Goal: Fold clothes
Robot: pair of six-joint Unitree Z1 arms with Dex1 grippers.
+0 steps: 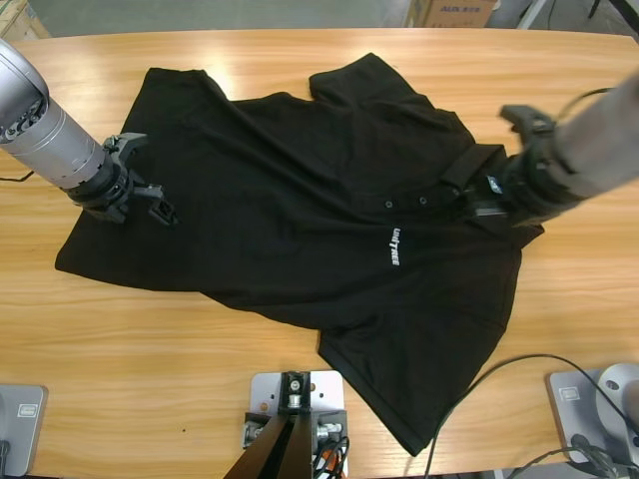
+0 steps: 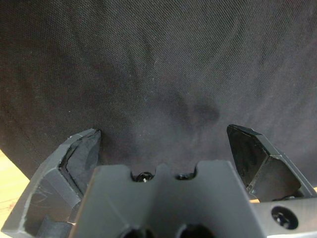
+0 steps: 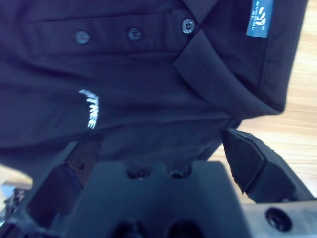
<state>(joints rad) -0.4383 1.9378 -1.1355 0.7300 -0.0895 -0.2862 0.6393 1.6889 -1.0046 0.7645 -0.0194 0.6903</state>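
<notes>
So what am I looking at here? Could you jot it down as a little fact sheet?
item: black polo shirt, spread out but rumpled, not yet folded
surface: wooden table
shirt details: white lettering, buttons, blue label at the collar
left claw: open, over the shirt's hem end
right claw: open, at the collar end

Left arm entering from the upper left edge, angled down and inward, left gripper (image 1: 140,200) low with fingers (image 2: 74,163) spread apart. Right arm entering from the right edge, right gripper (image 1: 489,205) low, fingers (image 3: 247,158) spread apart.
</notes>
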